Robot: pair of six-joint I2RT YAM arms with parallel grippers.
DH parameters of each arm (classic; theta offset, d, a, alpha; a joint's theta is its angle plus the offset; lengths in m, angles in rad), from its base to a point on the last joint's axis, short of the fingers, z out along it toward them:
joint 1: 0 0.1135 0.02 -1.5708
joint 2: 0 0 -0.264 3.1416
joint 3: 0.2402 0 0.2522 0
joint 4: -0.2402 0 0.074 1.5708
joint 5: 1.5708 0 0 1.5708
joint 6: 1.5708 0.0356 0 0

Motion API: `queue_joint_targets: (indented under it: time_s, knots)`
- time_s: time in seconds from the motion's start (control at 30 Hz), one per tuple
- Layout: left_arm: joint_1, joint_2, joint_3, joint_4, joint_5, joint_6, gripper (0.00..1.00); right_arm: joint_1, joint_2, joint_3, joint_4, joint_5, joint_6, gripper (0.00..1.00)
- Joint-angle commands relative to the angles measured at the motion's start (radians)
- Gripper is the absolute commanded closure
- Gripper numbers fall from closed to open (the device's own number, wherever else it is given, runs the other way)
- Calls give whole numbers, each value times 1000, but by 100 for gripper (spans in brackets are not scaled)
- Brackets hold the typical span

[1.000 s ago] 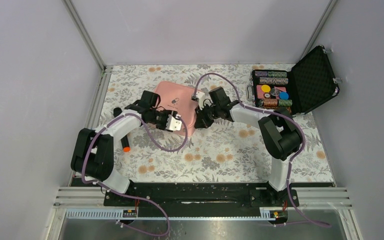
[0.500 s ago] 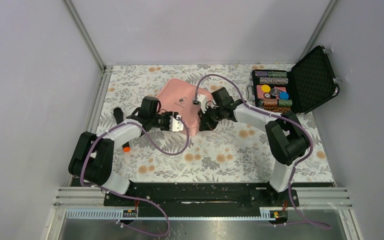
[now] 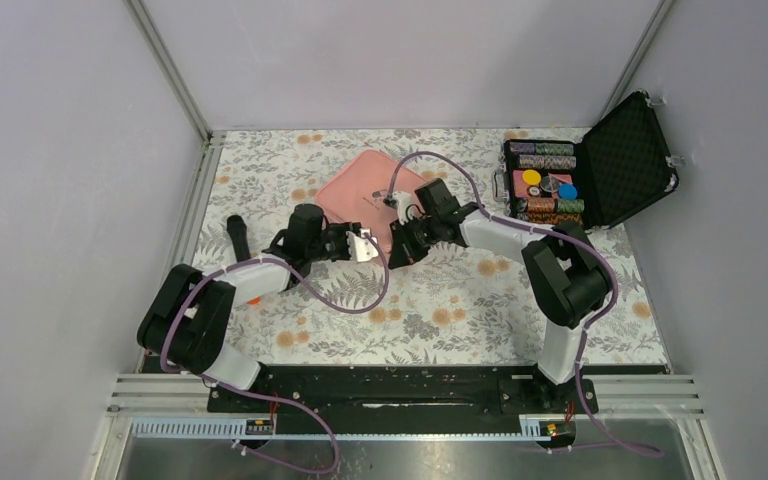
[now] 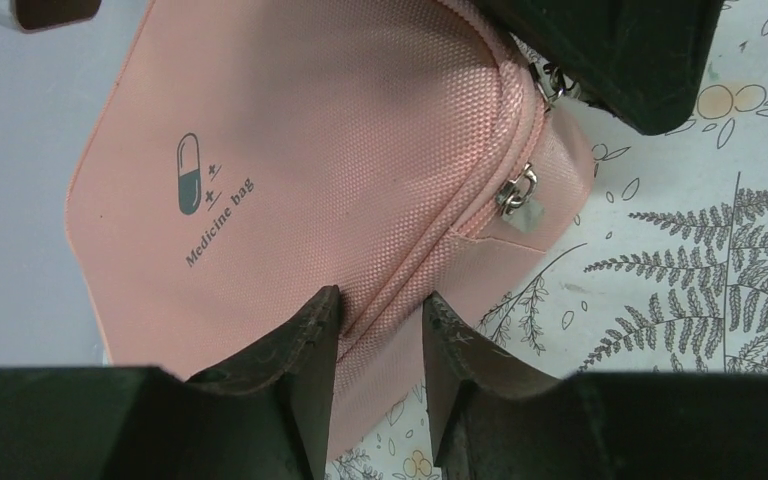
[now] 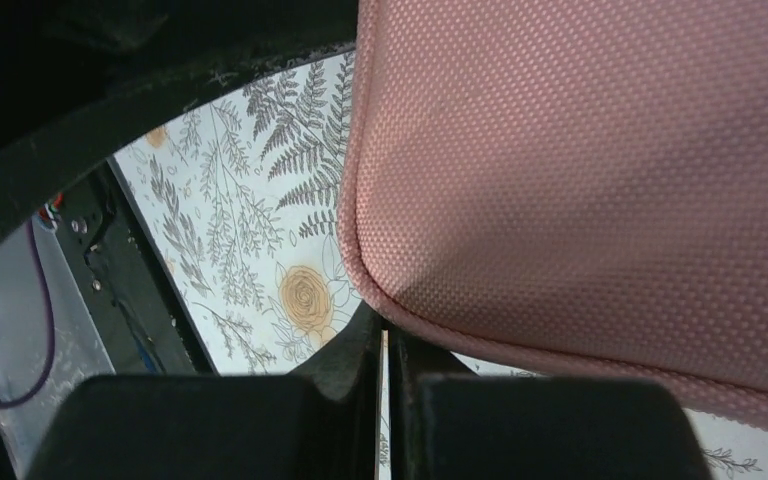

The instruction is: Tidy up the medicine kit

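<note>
Mat point(image 3: 460, 300): floral, under everything.
Stick point(image 3: 235, 235): black, beside the left arm, partly hidden by it.
Left gripper point(image 4: 382, 300): fingers partly apart, astride the kit's near edge; grip cannot be told.
Right gripper point(image 5: 382, 325): pressed together at the kit's corner, by a zip pull point(image 4: 550, 80).
Kit point(image 3: 365, 185): pink, lid down, just beyond both grippers.
Case point(image 3: 615, 165): black, open, chips point(image 3: 540, 180) inside, far right, well apart.

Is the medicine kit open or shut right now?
Looks shut: the kit lies flat with no lining showing. Whether its zip runs fully closed, cannot tell.
</note>
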Motion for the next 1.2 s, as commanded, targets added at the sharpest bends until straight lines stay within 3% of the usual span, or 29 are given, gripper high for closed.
queue_joint_targets:
  time_s: [0.0, 0.23, 0.43, 0.63, 0.73, 0.9, 0.97, 1.1, 1.17]
  knots:
    - [-25, -22, -29, 109, -86, -67, 100, 64, -17, 78, 12, -47, 49, 100]
    - [-70, -62, -44, 110, -160, -169, 100, 63, 12, 128, -12, -48, 97, 100]
    - [-124, -61, -47, 143, -186, -197, 100, 83, 61, 87, 275, -70, 447, 100]
    - [-132, -60, -38, 142, -185, -228, 100, 85, 111, 155, 269, 66, 670, 100]
    - [-136, -65, -35, 132, -188, -236, 100, 85, 114, 205, 184, 120, 644, 100]
    - [-127, -79, -13, 64, -204, -248, 100, 29, 90, 228, -21, 229, 439, 100]
    - [-90, -90, 20, 0, -179, -267, 85, -18, 44, 182, -55, 251, 373, 100]
    - [52, -85, 172, -102, -35, -486, 51, -90, -31, 113, -162, 320, 197, 100]
    - [104, -61, 221, -71, 1, -631, 45, -123, -36, 120, -245, 371, 74, 100]
